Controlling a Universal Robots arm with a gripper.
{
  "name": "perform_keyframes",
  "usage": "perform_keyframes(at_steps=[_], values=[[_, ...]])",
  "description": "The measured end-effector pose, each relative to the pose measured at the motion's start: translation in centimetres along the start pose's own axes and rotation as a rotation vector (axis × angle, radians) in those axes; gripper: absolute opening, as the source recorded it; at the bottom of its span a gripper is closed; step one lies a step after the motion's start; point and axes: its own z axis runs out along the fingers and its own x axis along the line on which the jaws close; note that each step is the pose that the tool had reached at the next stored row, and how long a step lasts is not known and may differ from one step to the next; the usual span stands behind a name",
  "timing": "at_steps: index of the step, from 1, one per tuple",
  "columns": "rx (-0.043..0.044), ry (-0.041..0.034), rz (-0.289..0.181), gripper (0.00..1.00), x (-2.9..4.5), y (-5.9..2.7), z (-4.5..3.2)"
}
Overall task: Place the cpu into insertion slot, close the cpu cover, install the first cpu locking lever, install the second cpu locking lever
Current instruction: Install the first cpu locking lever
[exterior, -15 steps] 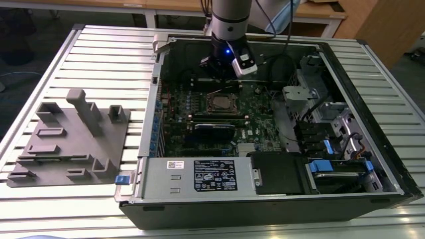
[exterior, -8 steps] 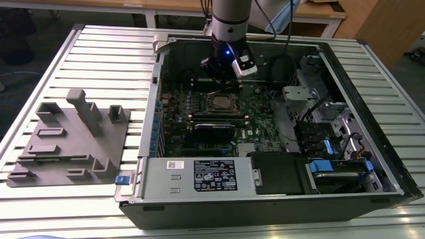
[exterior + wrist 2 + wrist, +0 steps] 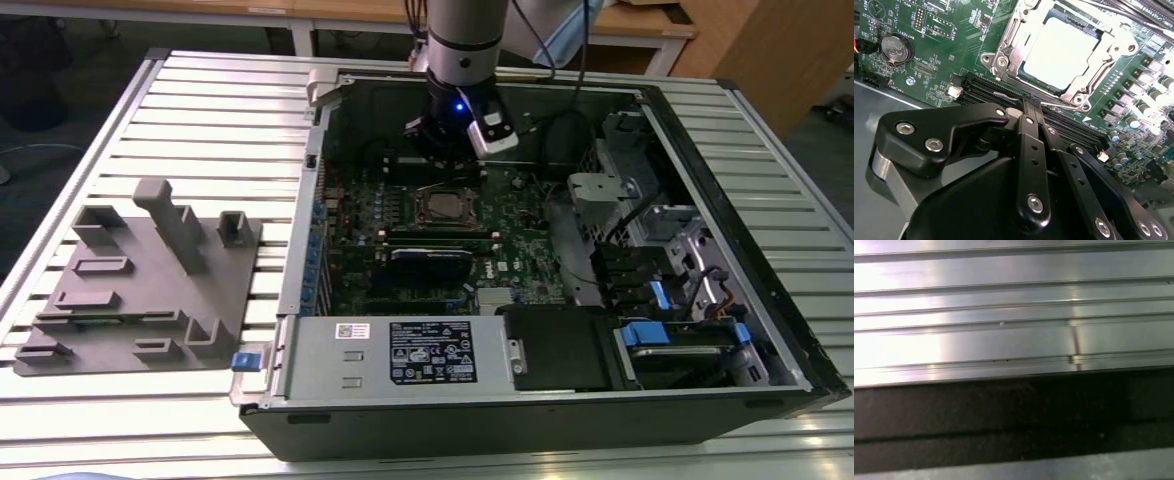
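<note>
The cpu [image 3: 1061, 52], a pale silvery-grey square, sits in the insertion slot [image 3: 996, 61]. The shiny cpu cover [image 3: 1094, 75] lies flat around its edges. The tool [image 3: 1029, 104] hovers near, closed and empty.

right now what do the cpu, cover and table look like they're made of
cpu: pale matte metal lid, evenly bright. cover: shiny bare steel, probably, with hard glints. table: ribbed brushed aluminium by its look, streaky sheen.
</note>
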Motion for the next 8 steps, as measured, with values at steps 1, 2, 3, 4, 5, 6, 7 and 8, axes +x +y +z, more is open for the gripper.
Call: perform_keyframes(at_steps=[1, 2, 3, 4, 5, 6, 7, 8], values=[[-0.0002, -0.0001, 0.000, 0.11, 0.00, 0.02, 0.02], [-0.0001, -0.0001, 0.000, 0.11, 0.00, 0.05, 0.04], [-0.0002, -0.0001, 0.000, 0.11, 0.00, 0.08, 0.06], [-0.0001, -0.0001, 0.000, 0.11, 0.01, 0.11, 0.08], [-0.0002, -0.0001, 0.000, 0.11, 0.01, 0.15, 0.10], [-0.0001, -0.0001, 0.000, 0.11, 0.01, 0.18, 0.12], [-0.0003, -0.0001, 0.000, 0.11, 0.01, 0.21, 0.14], [-0.0002, -0.0001, 0.000, 0.11, 0.02, 0.24, 0.15]])
